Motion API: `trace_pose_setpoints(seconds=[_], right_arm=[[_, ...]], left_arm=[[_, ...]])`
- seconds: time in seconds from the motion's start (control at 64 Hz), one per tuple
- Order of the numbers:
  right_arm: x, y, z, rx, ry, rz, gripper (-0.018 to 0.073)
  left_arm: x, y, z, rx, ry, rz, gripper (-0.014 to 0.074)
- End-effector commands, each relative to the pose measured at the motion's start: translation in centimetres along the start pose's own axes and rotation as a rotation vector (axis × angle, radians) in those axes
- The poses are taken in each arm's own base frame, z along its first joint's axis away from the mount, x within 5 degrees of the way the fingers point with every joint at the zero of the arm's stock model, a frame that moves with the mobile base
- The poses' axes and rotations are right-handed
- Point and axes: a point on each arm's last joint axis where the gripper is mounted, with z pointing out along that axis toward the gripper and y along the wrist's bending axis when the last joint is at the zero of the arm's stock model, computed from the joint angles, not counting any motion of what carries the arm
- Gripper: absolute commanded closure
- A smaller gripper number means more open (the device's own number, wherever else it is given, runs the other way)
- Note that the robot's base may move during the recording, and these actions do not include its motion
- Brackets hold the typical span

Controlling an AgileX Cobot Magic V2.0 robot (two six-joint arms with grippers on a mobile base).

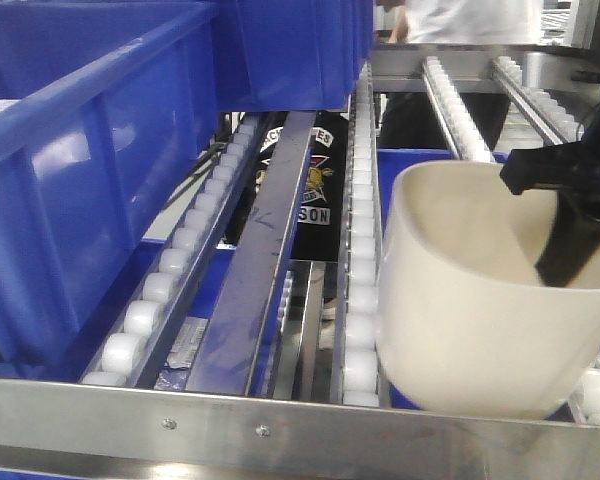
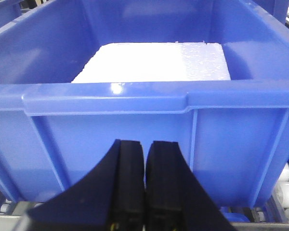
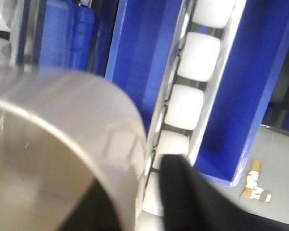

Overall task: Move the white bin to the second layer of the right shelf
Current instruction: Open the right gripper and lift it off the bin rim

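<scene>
1. At far left in the front view we see a blue crate (image 1: 80, 180) sitting on the roller rack; a second blue crate (image 1: 290, 50) sits behind it, higher up the slope.
2. Our left gripper (image 2: 145, 183) shows in the left wrist view, its two black fingers pressed together with nothing between them, just in front of the near wall of a blue crate (image 2: 144, 130) that holds a white foam block (image 2: 154, 62).
3. Mid-frame we see the right shelf second layer (image 1: 360, 300): rows of white rollers between steel rails, with a steel front lip (image 1: 280, 430) below.
4. At right, the white bin (image 1: 480, 310) rests tilted on the rollers just behind the lip.
5. Our right gripper (image 1: 570, 220) clamps the bin's far-right rim, one finger inside the wall.
6. In the right wrist view the white bin's rim (image 3: 86, 120) lies beside the rollers (image 3: 192, 82).
</scene>
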Motion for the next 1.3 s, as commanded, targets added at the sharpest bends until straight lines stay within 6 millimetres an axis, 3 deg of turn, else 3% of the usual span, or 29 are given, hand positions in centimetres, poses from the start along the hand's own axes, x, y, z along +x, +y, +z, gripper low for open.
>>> trace_pose_setpoints(seconds=[0.0,0.062,0.453,0.625,0.703,0.828,0.922,1.109,1.281], right_arm=[[-1.3,0.4,-2.0,-0.025,-0.109,0.004,0.0087],[-1.3,0.5,-2.4,-0.028,-0.124,0.003,0.0053],[-1.4,0.8,-6.0,-0.051,-0.259,-0.007,0.0053],[-1.0,1.0,-9.6,-0.075,-0.395,-0.016,0.0064],[-0.7,1.0,-11.8,-0.09,-0.499,-0.019,0.0122],[1.2,0.8,-15.0,-0.114,-0.69,-0.022,0.0318],[3.5,0.1,-16.3,-0.118,-0.818,-0.013,0.0526],[8.6,-2.3,-16.6,-0.027,-1.005,0.011,0.0503],[11.5,-3.5,-16.9,0.03,-1.123,0.052,0.0503]], left_arm=[[0.4,0.0,0.1,0.003,-0.064,-0.003,0.0512],[0.4,0.0,0.1,0.003,-0.064,-0.003,0.0512],[0.4,0.0,0.1,0.003,-0.064,-0.003,0.0512],[0.4,0.0,0.1,0.003,-0.064,-0.003,0.0512],[0.4,0.0,0.1,0.003,-0.064,-0.003,0.0512],[0.4,0.0,0.1,0.003,-0.064,-0.003,0.0512],[0.4,0.0,0.1,0.003,-0.064,-0.003,0.0512],[0.4,0.0,0.1,0.003,-0.064,-0.003,0.0512],[0.4,0.0,0.1,0.003,-0.064,-0.003,0.0512]])
